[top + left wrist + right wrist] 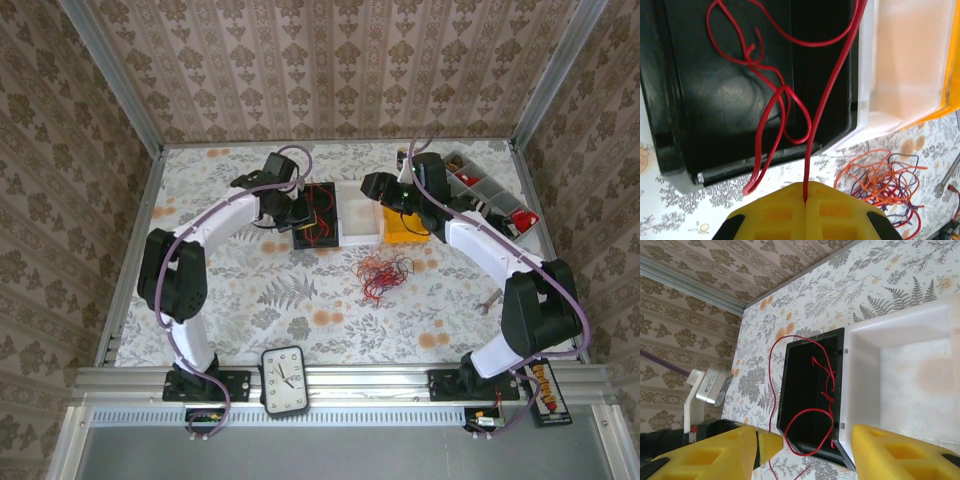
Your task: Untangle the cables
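One red cable (829,100) clamped by left end effector (805,202) over black bin (715,105), likely for drop-off; right end effector (815,445) open.

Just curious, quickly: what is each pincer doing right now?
Left pincer: closed, pinching a red cable.
Right pincer: open, holding nothing.

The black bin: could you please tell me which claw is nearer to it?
Left. The left claw sits at the black bin's edge, pinching a red cable; the right claw hangs open near the white bin.
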Robot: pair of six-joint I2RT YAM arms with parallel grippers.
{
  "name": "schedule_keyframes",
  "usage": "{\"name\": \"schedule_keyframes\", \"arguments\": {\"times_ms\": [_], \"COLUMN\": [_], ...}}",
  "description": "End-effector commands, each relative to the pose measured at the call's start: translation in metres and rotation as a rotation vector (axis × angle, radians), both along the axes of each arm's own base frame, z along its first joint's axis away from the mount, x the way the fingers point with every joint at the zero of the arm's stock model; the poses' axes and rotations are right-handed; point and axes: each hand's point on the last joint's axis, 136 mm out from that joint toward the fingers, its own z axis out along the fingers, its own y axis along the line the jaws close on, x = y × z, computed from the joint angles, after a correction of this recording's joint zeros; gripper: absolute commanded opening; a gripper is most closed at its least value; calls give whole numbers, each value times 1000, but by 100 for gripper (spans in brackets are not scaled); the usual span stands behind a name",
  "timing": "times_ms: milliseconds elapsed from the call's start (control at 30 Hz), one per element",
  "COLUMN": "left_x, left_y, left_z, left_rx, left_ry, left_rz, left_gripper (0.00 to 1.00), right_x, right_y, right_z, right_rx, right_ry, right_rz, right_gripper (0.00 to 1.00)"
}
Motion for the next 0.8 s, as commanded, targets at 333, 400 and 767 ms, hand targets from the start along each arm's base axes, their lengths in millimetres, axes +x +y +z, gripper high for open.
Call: {"name": "schedule_keyframes", "arguments": {"times_ms": [333,400,767], "left_x": [51,54,61], "left_y": [0,1,2], "left_z": [-35,-45,-86], "left_rx": [156,191,322], "left_ry": [-55,-58,-84], "left_rz": [66,63,29], "left_gripper": [0,0,0], "right_x": [-15,-16,-21], "right_y": [-17,-19,-26], "right_z": [-3,-4,-7], "right_rx": [-79,-81,-95], "right_ry": [-7,-10,-6], "right_rz": [-22,-27,-49], "right_gripper": [54,55,55]}}
